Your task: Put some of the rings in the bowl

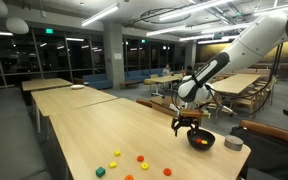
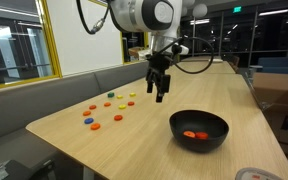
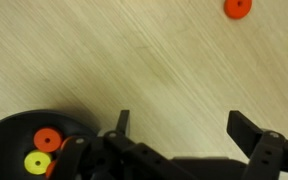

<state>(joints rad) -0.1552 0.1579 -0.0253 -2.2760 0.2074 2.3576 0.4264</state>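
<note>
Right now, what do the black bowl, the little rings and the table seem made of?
Black bowl: probably plastic or glazed ceramic; smooth, slightly shiny wall. Rings: likely plastic; flat, evenly bright in several colors. Table: light wood or wood-look laminate; fine grain lines in the wrist view, soft sheen.

Placed well back in an exterior view, looking down the length of the bench [image 1: 94, 125] toward the arm, tool [image 1: 187, 124] and bowl [image 1: 208, 143] small at lower right. Set much nearer and lower in an exterior view, facing across the bench [image 2: 134, 140] from what seems the opposite end, bowl [image 2: 199, 143] close in front. Aimed straight down from the wrist, very close to the wood, tool [image 3: 180, 125] along the bottom edge, sharing bowl [image 3: 4, 140] and tool with both others.
</note>
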